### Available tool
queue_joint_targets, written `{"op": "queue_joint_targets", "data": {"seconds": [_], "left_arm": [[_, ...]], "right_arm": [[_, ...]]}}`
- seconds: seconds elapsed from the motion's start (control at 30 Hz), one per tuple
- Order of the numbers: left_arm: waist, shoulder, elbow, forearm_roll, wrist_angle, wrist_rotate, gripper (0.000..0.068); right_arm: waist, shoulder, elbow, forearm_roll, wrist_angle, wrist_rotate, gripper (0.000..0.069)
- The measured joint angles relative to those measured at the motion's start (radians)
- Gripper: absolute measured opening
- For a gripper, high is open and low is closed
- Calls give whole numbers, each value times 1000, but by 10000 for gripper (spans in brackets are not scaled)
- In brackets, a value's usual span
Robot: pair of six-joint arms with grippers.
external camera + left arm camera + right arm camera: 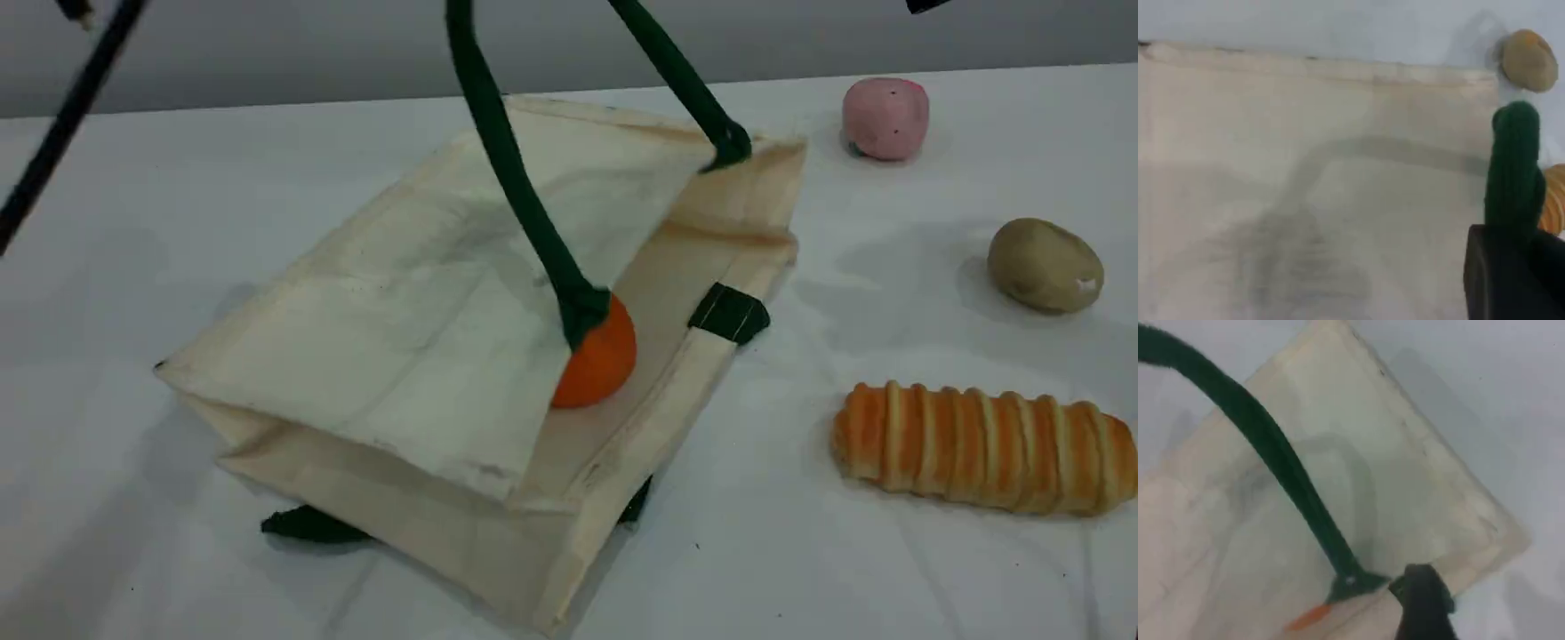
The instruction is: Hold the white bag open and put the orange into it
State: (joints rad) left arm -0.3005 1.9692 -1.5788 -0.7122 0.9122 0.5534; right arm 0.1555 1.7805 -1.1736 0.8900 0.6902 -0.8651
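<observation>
White bag (427, 356) is being held open by handle (1515, 170), clamped in left gripper (1511, 267). Orange (600, 360) is lying inside already. Right gripper (1425, 603): jaws apart, empty. Only letting go is remaining, seemingly.

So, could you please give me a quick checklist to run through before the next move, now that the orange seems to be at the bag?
1. Orange inside the white bag: ok, it sits in the mouth, half hidden by the raised panel.
2. Bag held open: ok, the green handle is pulled up taut.
3. Left pincer shut on that handle: ok in the left wrist view.
4. Right pincer free of the orange: ok, nothing held.
5. Right pincer clear of the bag: cannot tell, its tip hangs close over the rim.
6. Bread loaf, potato and pink ball clear of the bag: ok.
</observation>
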Motion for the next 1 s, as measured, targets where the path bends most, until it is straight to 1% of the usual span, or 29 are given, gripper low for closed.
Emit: {"op": "queue_joint_targets", "data": {"seconds": [0.1, 0.17, 0.23, 0.37, 0.47, 0.57, 0.67, 0.77, 0.87, 0.93, 1.0], "left_arm": [[-17, 16, 1, 6, -1, 35, 106], [-17, 14, 1, 6, 11, 46, 151], [-13, 13, 1, 7, 11, 46, 228], [-12, 13, 1, 8, 35, 46, 406], [-13, 9, 1, 28, 72, 70, 488], [-13, -6, 1, 95, 85, 51, 510], [-12, -30, 1, 186, 96, 22, 512], [-12, -55, 1, 293, 69, -38, 513], [-12, -73, 1, 385, 78, -108, 514], [-12, -84, 1, 409, 87, -148, 507], [-12, -97, 1, 410, 98, -181, 483]], "right_arm": [[0, 0, 0, 0, 7, 0, 447], [0, -1, 0, -3, 15, 0, 447], [0, -1, 0, -4, 15, 0, 447], [0, -1, 0, -4, 19, -1, 447], [0, -13, 0, -4, 21, -1, 447], [0, -36, 0, -15, 32, 0, 447], [-6, -67, 0, -36, 42, 9, 441], [-7, -100, 0, -49, 49, 27, 433], [-7, -141, 0, -95, 60, 63, 412], [-7, -169, 0, -116, 60, 86, 382], [-7, -200, 1, -145, 65, 113, 335]]}}
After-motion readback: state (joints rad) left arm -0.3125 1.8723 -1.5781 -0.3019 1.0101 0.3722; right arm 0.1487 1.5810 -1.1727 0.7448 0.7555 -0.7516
